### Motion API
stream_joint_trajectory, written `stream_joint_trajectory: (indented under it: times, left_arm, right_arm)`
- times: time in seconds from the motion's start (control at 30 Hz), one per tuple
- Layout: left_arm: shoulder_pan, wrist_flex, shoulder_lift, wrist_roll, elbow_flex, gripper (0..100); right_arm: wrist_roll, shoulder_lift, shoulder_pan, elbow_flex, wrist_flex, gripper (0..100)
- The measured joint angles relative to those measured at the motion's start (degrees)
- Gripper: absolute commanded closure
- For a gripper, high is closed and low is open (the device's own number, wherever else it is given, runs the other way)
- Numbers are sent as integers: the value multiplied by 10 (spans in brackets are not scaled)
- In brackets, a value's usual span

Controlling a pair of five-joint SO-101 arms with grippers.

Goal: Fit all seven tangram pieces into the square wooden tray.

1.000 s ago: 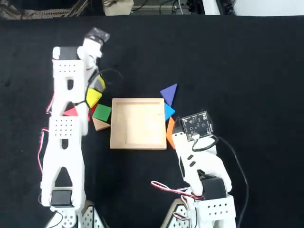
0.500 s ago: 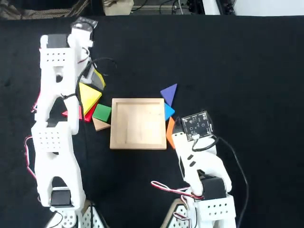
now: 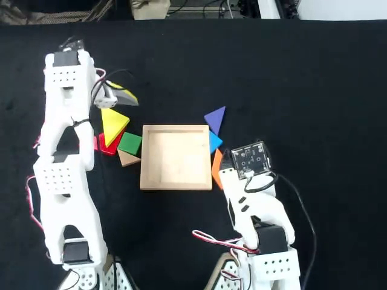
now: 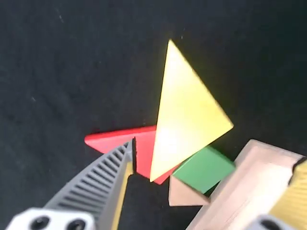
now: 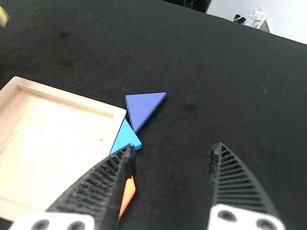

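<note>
High view: the tray (image 3: 176, 128) sits on the counter (image 3: 314, 90) with all seven pieces outside it. The yellow triangle (image 3: 112, 122), red triangle (image 3: 104, 145), green square (image 3: 129, 144) and tan triangle (image 3: 127, 159) are at one side. The purple triangle (image 3: 216, 117), blue triangle (image 3: 214, 142) and orange piece (image 3: 216, 168) are at the other.

Left wrist view: left jaws are apart, gripping nothing, above the red triangle.

Right wrist view: right jaws are apart over the orange piece, beside the tray.

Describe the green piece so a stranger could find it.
Find the square wooden tray mid-table. Beside its left edge, near the upper corner in the high view, lies the green piece. It alone there is four-sided; the yellow piece and tan piece next to it are triangles.
</note>
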Motion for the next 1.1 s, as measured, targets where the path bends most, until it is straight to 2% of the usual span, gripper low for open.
stream_joint_trajectory:
  times: [0.13, 0.47, 0.63, 1.1]
  left_arm:
    - [1, -3, 0, 20, 53, 522]
    - [8, -78, 0, 26, 126, 522]
    - [7, -125, -7, 30, 148, 523]
    - [8, -154, 0, 28, 156, 523]
  right_arm:
    - [0, 0, 0, 0, 0, 737]
    - [0, 0, 0, 0, 8, 737]
    - [0, 0, 0, 0, 8, 737]
    - [0, 0, 0, 0, 8, 737]
